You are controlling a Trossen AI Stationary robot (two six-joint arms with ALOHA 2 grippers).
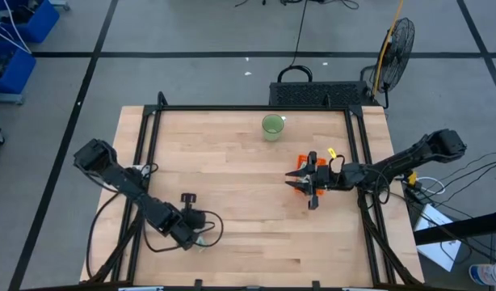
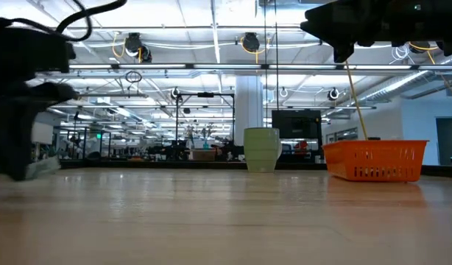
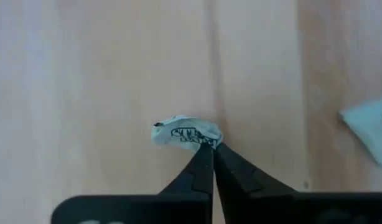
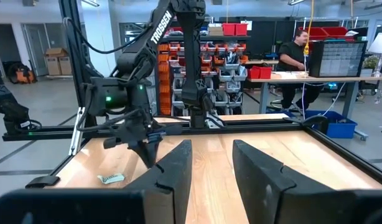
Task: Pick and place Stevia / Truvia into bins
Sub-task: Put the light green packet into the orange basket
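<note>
A big open workshop with ceiling strip lights, red parts bins on shelving and a seated person (image 4: 295,53) at a desk lies beyond the pale butcher-block wooden worktop (image 1: 232,186). On it stand the small low-walled orange plastic bin (image 2: 375,160) and a round pale green cup (image 1: 273,126). The right pincer (image 1: 313,184) hangs over the bin, fingers apart and empty. At the near left, the left pincer (image 3: 211,149) is pinched onto a crumpled pale green paper sachet (image 3: 186,132); another sachet (image 4: 111,178) lies close by.
</note>
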